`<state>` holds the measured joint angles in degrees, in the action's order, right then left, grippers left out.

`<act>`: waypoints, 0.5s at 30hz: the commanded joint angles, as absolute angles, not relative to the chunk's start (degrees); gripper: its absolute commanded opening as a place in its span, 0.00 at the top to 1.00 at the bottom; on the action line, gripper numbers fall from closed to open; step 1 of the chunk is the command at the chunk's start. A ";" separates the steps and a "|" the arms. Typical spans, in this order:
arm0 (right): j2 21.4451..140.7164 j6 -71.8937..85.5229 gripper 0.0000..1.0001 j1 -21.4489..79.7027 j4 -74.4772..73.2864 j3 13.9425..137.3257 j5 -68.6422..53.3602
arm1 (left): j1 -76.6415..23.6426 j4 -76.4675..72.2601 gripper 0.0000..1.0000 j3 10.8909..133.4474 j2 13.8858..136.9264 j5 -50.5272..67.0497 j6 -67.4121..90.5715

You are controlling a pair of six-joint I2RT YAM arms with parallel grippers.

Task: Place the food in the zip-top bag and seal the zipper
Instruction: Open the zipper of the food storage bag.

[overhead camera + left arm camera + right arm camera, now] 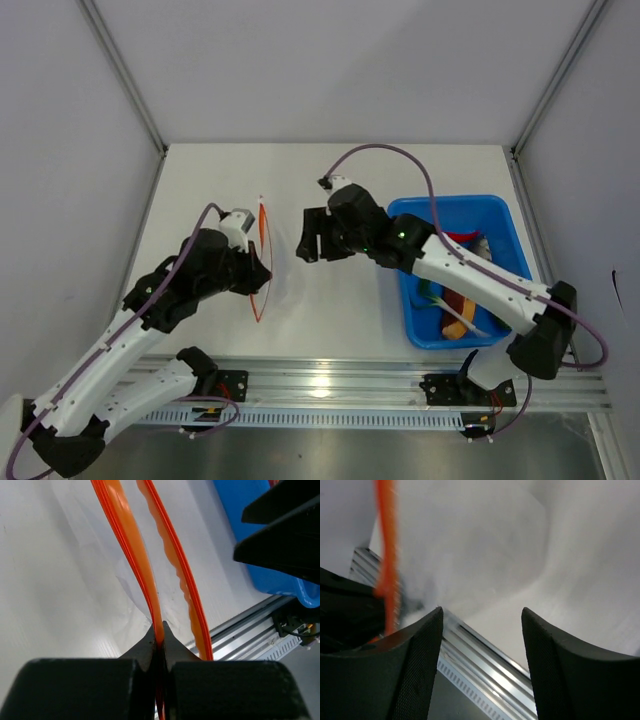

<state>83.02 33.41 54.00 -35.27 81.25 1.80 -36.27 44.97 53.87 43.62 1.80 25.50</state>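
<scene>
The clear zip-top bag (268, 262) stands on edge at mid table, its mouth slightly parted. Its orange-red zipper (261, 225) shows as two strips in the left wrist view (172, 560). My left gripper (257, 270) is shut on the nearer strip (159, 630). My right gripper (306, 238) is open and empty just right of the bag (481, 611); the blurred zipper (387, 555) shows left of its fingers. The food lies in the blue tray (500, 208): a red chili (461, 239), green onion stalks (431, 293) and a sausage in a yellow bun (458, 318). The cucumber is hidden.
The blue tray also shows at the top right of the left wrist view (260, 575). An aluminium rail (330, 375) runs along the table's near edge. White walls enclose the table on three sides.
</scene>
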 commanded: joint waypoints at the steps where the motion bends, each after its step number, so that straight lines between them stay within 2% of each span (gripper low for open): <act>1: 89.11 35.51 0.35 56.33 -31.55 91.81 4.48 | -38.40 42.36 0.99 53.26 44.82 -1.56 26.81; 10: 95.53 37.88 0.48 58.89 -30.85 96.94 6.15 | -39.46 40.96 0.99 52.65 45.18 -2.02 27.60; 15: 96.50 38.23 0.48 59.15 -30.77 96.59 4.93 | -39.73 40.26 1.00 52.65 45.70 -2.29 27.60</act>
